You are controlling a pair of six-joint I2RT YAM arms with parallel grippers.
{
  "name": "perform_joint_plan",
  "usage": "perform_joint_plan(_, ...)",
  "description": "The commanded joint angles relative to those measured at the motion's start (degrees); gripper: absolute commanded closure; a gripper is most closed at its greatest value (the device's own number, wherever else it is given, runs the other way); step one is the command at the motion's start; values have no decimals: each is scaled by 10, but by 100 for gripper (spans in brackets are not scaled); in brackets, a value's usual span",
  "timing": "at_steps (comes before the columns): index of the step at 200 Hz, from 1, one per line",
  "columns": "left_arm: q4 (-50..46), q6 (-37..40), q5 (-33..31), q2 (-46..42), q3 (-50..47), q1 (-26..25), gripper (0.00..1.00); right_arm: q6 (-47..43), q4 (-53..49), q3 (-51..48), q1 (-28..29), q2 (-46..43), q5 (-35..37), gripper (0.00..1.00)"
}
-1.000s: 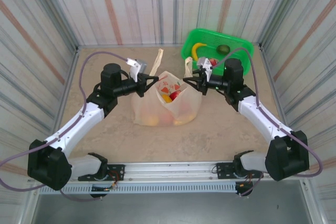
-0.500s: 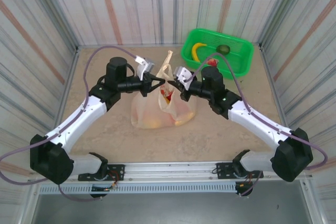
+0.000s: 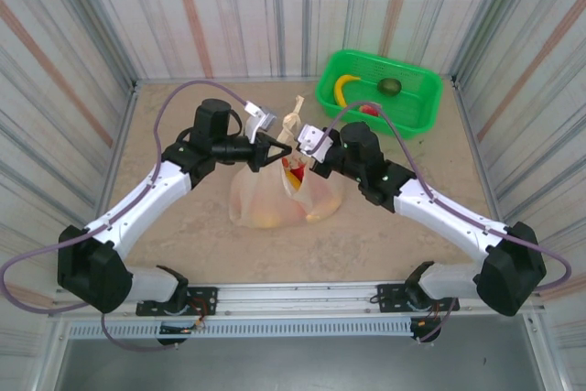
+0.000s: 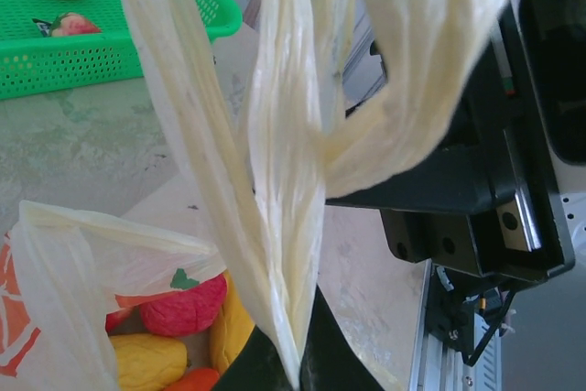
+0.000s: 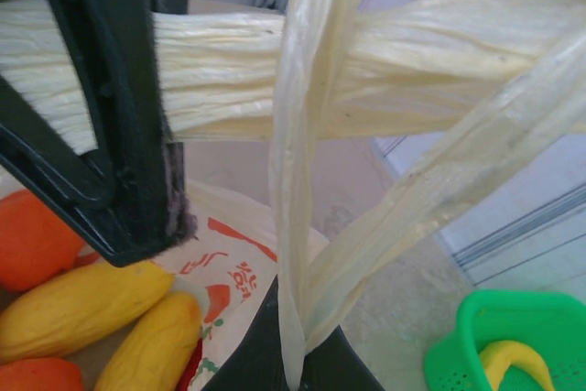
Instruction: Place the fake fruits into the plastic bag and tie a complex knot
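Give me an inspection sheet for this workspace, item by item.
Surface: beige mottled table, bag at its middle.
Job's things: plastic bag upright, fake fruits inside; bag handles crossed above it, knot not finished.
Clutter: green basket far right, holding a banana, an avocado and a red fruit.
Grippers: left gripper shut on one handle; right gripper shut on the other.
Cables: purple cables arch over both arms.
Surroundings: striped metal walls; rail at near edge.
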Motion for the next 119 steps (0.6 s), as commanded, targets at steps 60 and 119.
perform_joint_plan(60,12,0,31,2,12,-1,75,-65,-18,6,26,7,17,100)
perform_joint_plan(119,33,-19,42,12,12,3,59,-71,-33,13,29,7,-4,100)
